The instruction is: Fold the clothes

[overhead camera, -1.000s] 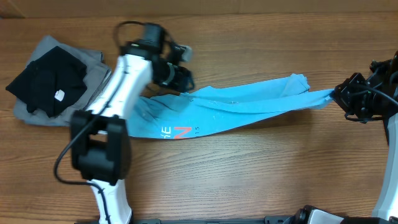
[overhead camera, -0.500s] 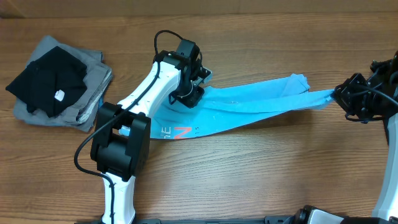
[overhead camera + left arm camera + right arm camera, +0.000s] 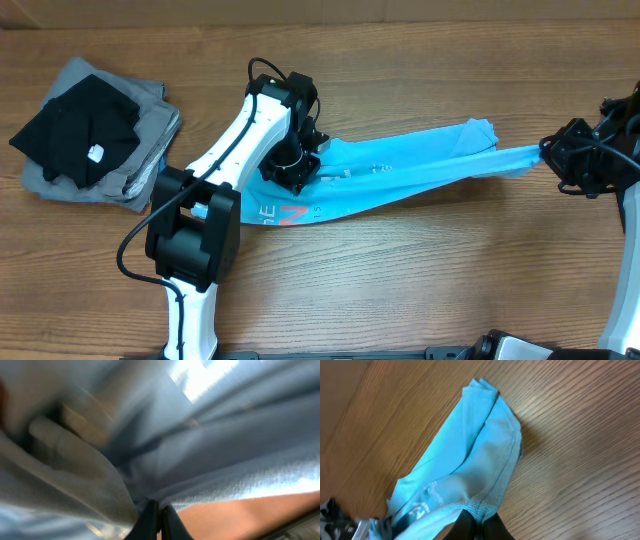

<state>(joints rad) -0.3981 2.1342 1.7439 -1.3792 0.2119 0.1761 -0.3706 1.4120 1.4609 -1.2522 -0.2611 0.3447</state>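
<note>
The sky-blue T-shirt (image 3: 420,165) lies stretched in a long band across the table, its white and pink-red lettering (image 3: 290,213) near the left end. My left gripper (image 3: 297,172) holds the shirt's left part, above the lettering. In the left wrist view its jaws (image 3: 159,512) are shut on a pinch of blue cloth (image 3: 225,460), and the picture is blurred. My right gripper (image 3: 546,155) is shut on the shirt's far right end. In the right wrist view the ribbed hem (image 3: 485,505) is pinched between the jaws (image 3: 481,522).
A folded pile of black and grey clothes (image 3: 90,130), with a small white tag, sits at the back left. The left arm's base (image 3: 226,355) stands at the front left on the wooden table (image 3: 420,280). The right arm (image 3: 610,150) is at the right edge.
My left arm moved toward the front onto the shirt, lowered, and its jaws closed on the cloth. The right gripper kept its hold and place.
</note>
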